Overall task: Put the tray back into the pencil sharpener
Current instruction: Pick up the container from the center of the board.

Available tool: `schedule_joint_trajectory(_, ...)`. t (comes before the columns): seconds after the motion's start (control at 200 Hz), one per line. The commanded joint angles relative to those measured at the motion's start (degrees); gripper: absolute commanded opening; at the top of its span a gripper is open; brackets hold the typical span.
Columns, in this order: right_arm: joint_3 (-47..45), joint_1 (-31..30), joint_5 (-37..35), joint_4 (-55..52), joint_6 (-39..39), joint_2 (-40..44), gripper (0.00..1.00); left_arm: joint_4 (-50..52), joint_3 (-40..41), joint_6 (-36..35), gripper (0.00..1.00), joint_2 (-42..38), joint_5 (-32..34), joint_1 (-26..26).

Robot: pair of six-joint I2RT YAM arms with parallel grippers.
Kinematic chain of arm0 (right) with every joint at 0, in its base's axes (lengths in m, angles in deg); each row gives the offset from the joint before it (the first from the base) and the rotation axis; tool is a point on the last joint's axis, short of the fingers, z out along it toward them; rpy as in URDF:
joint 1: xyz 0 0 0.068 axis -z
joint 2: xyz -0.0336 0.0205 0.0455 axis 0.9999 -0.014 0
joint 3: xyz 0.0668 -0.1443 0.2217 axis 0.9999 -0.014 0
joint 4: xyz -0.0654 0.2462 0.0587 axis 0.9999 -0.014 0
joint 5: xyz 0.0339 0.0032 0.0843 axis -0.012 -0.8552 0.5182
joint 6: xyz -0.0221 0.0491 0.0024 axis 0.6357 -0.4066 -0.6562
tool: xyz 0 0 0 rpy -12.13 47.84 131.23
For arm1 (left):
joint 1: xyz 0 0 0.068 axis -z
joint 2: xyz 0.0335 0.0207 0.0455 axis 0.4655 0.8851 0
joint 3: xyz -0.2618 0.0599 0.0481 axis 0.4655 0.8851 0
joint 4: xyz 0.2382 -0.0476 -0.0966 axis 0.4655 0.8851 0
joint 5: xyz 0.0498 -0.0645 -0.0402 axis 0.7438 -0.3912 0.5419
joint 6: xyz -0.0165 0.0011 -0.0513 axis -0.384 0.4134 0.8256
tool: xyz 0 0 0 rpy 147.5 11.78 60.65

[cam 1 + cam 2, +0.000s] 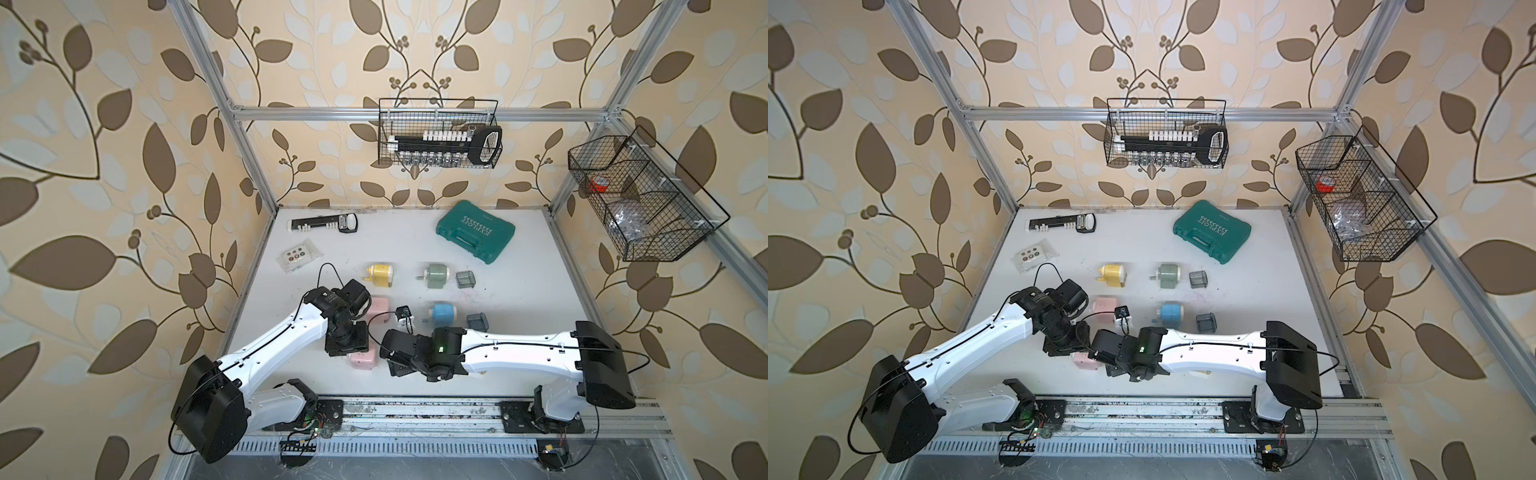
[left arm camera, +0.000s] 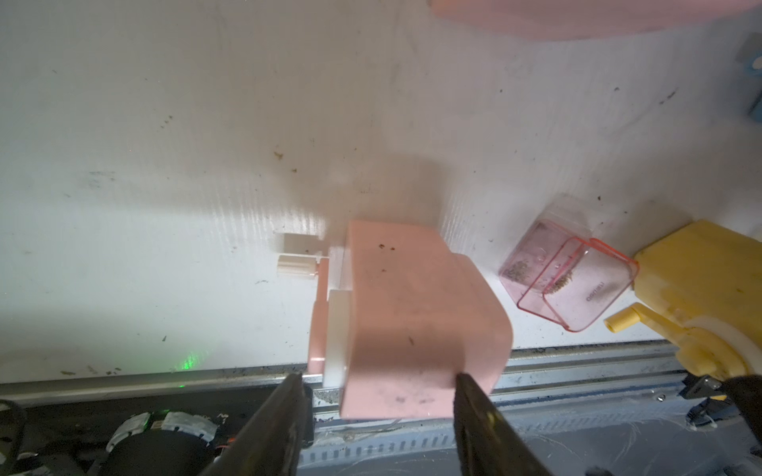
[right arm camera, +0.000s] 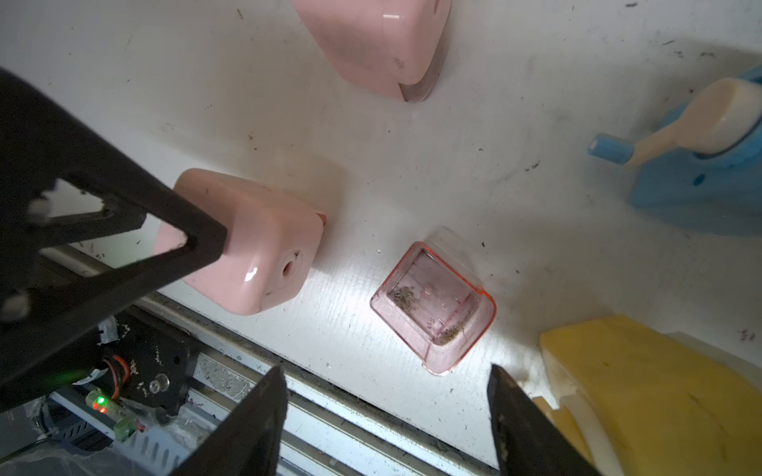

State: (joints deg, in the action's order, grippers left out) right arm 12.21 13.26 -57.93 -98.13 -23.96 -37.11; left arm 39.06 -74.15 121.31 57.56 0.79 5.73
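A pink pencil sharpener point(image 2: 412, 321) stands near the table's front edge, also in both top views point(image 1: 363, 360) point(image 1: 1086, 361). My left gripper point(image 2: 379, 377) straddles it. One finger point(image 2: 464, 387) touches its body, while the other stands a sliver off the crank side, so the jaws are open. The tray point(image 3: 433, 305), clear pink with shavings inside, lies on the table beside the sharpener point(image 3: 255, 255); the left wrist view shows it too point(image 2: 569, 284). My right gripper point(image 3: 387, 371) hovers just short of the tray, open and empty. In the top views the right arm hides the tray.
A yellow sharpener point(image 3: 643, 383) lies close beside the tray. Further back are a second pink sharpener point(image 1: 380, 309), a blue one point(image 1: 442, 313), a green one point(image 1: 436, 276), a yellow one point(image 1: 380, 275), two dark trays point(image 1: 477, 321) point(image 1: 465, 279) and a green case point(image 1: 476, 230). The metal rail point(image 3: 330, 395) runs along the front edge.
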Motion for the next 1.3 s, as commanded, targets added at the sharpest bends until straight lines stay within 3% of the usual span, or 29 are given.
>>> schedule_joint_trajectory(0.0, 1.4, -0.6, -0.8, -4.0, -4.0, -2.3, 0.68, 0.9, 0.4, -0.1, 0.59, -0.5, 0.4, 0.6)
schedule_joint_trajectory(0.145, 1.7, -0.4, -0.1, -6.2, -8.8, -3.5, 0.58, 0.8, 0.4, -0.1, 0.59, -0.4, 0.2, 0.6)
schedule_joint_trajectory(0.325, 1.7, 0.4, 1.4, -7.6, -12.5, -5.1, 0.53, 0.6, 0.4, -0.4, 0.58, 0.1, 0.0, 0.6)
schedule_joint_trajectory(0.82, 4.2, 4.7, 7.5, -6.8, -13.5, -9.2, 0.37, 0.3, 0.4, -0.5, 0.58, 1.2, -0.5, 0.5)
schedule_joint_trajectory(1.295, 5.2, 4.7, 7.8, -9.7, -17.4, -10.7, 0.33, 0.1, 0.4, -0.7, 0.57, 2.2, -1.0, 0.6)
